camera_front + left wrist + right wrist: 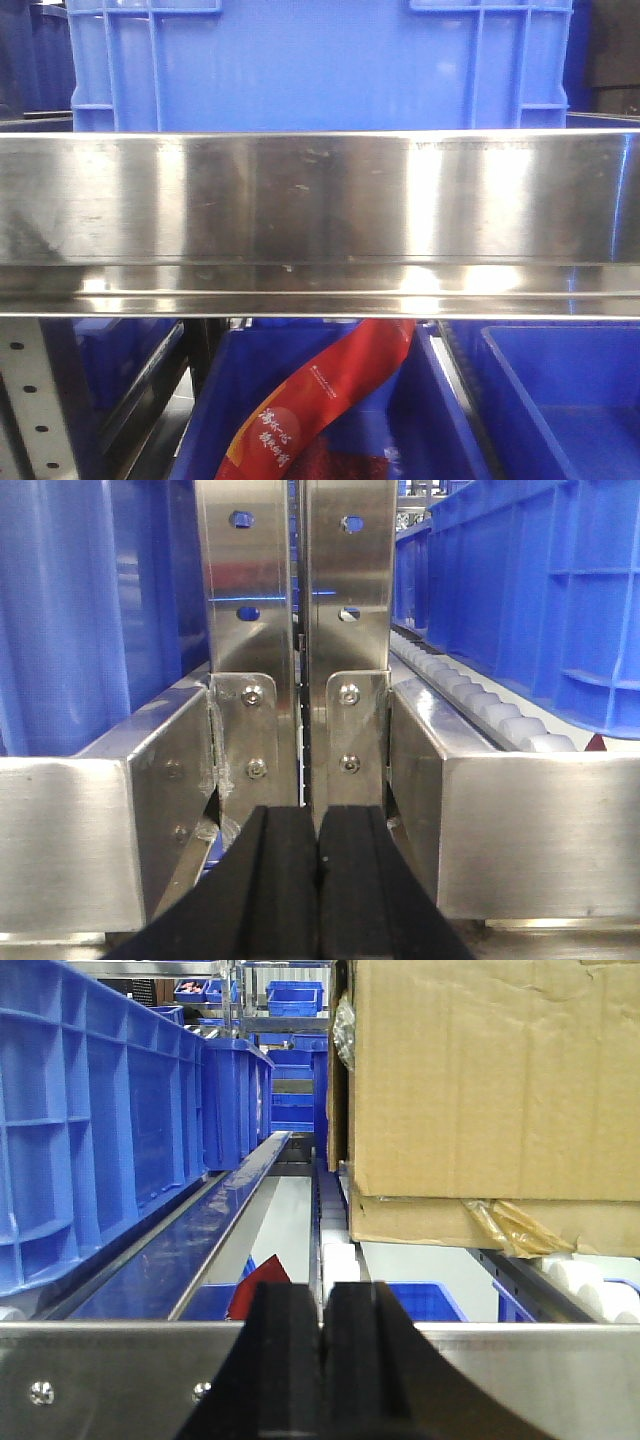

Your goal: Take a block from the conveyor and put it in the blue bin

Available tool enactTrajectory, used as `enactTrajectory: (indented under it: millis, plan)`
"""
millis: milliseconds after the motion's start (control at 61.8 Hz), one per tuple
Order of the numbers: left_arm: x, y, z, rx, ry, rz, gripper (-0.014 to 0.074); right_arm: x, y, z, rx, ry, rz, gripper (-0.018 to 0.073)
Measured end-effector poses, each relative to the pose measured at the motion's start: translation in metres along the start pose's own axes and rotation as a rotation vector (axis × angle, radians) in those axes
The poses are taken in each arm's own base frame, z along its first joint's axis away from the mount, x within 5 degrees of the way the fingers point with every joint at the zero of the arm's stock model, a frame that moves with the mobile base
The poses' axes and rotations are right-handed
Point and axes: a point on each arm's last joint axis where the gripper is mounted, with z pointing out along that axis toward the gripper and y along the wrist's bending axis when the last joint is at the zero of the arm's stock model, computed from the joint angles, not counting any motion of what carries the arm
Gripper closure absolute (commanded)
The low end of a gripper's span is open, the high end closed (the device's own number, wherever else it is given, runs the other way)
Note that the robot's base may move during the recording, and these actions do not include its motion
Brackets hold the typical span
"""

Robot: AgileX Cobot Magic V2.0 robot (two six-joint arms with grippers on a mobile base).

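Note:
No block shows in any view, but a roller conveyor does. Blue bins are all around on a steel rack: a large one (320,60) above the shelf rail and an open one (560,400) below it. I cannot tell which is the task's blue bin. My left gripper (319,830) is shut with nothing between its black fingers, close in front of two steel uprights (250,630). My right gripper (322,1305) is shut too and holds nothing, just behind a steel cross bar (120,1380).
A wide steel shelf rail (320,200) fills the front view. Below it a red packet (330,390) lies in a blue bin. Blue crates (540,590) and a roller track (480,705) flank the left gripper. A cardboard box (480,1080) sits right of the right gripper, a blue crate (90,1110) left.

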Motion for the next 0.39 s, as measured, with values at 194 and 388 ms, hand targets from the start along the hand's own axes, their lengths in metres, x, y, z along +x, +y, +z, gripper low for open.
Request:
enactTrajectory:
  millis: [194, 388]
  plan:
    - [-0.0001, 0.0, -0.0001, 0.0, -0.002, 0.0, 0.0707, 0.0, 0.0, 0.0, 0.0, 0.0, 0.0, 0.0727]
    - [-0.0001, 0.0, -0.0001, 0.0, -0.002, 0.0, 0.0707, 0.0, 0.0, 0.0, 0.0, 0.0, 0.0, 0.0727]
